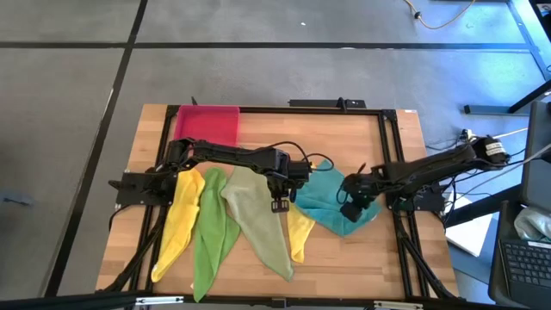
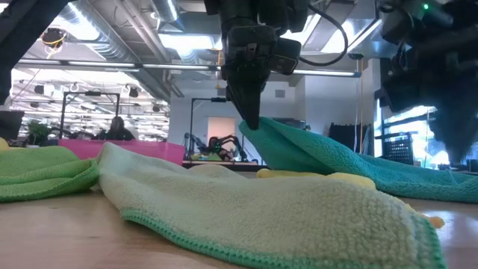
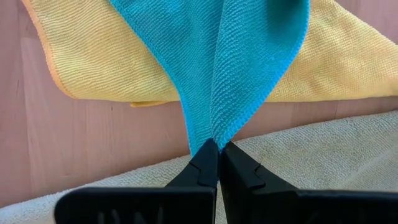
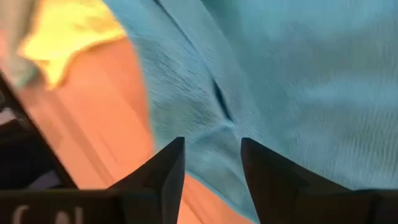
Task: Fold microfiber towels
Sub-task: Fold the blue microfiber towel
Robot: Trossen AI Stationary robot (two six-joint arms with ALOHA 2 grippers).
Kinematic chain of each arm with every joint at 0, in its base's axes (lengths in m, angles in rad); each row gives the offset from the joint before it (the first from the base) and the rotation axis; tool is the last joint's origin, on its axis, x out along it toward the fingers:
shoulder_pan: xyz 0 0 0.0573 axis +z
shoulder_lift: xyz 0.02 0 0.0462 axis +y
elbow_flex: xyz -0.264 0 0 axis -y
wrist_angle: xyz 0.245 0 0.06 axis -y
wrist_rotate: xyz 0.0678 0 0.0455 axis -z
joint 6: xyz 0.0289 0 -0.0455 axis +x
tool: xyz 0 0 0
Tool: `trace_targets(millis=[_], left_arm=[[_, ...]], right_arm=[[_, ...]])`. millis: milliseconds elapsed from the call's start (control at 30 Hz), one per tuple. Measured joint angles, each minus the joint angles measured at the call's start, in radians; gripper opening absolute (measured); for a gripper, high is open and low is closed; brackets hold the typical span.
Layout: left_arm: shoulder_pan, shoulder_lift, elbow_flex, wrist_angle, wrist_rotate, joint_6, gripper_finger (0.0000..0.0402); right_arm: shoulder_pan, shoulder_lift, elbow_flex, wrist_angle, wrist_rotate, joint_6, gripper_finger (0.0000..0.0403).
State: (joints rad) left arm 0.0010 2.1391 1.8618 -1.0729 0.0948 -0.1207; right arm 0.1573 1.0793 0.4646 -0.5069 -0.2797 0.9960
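Note:
Several microfiber towels lie side by side on the wooden table: yellow (image 1: pixel 176 224), bright green (image 1: pixel 211 228), pale olive (image 1: pixel 263 220), a second yellow (image 1: pixel 300 234) and teal (image 1: pixel 331 202). My left gripper (image 1: pixel 280 205) is at mid-table, shut on the teal towel's left end (image 2: pixel 258 127), which is raised above the pale olive towel (image 2: pixel 261 202). My right gripper (image 1: pixel 351 211) stands open just above the teal towel's right part (image 4: pixel 298 74), nothing between its fingers. My left gripper pinches a gathered corner of the teal towel (image 3: pixel 214 134) between its two fingertips, where two layers run together. The fingers come from above, pointing steeply down. That corner is lifted clear. The cloth slopes down from it toward the table's right, where the rest lies over the yellow towel (image 3: pixel 348 62).
A pink-red tray (image 1: pixel 207 123) sits at the table's far left. A black frame rail (image 1: pixel 387 155) runs along the right side near my right arm. Bare wood (image 1: pixel 362 267) shows at the near right of the table.

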Motion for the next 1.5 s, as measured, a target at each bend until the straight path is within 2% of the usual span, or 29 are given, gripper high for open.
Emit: trace_targets(millis=[167,333,467,600,933,1133,1400,1500], left_arm=[[0.0,0.0,0.0,0.001,0.0,0.0,0.0],[0.0,0.0,0.0,0.013,0.0,0.001,0.0],[0.001,0.0,0.0,0.012,0.0,0.019,0.0],[0.001,0.0,0.0,0.012,0.0,0.019,0.0],[0.001,0.0,0.0,0.012,0.0,0.019,0.0],[0.001,0.0,0.0,0.012,0.0,0.019,0.0],[0.001,0.0,0.0,0.012,0.0,0.019,0.0],[0.001,0.0,0.0,0.011,0.0,0.019,0.0]], right_arm=[[0.011,0.039,-0.022,0.012,-0.009,0.199,0.0161],[0.011,0.04,-0.03,0.044,0.06,0.256,0.0161],[0.01,0.04,-0.03,0.105,0.055,0.252,0.0161],[0.016,0.04,-0.03,0.135,0.001,0.221,0.0161],[0.032,0.04,-0.03,0.069,0.032,0.119,0.0161],[0.031,0.04,-0.03,0.078,0.093,0.056,0.0161],[0.028,0.049,-0.031,0.107,0.09,-0.006,0.0161],[0.028,0.077,-0.068,0.189,0.052,-0.002,0.0161]])
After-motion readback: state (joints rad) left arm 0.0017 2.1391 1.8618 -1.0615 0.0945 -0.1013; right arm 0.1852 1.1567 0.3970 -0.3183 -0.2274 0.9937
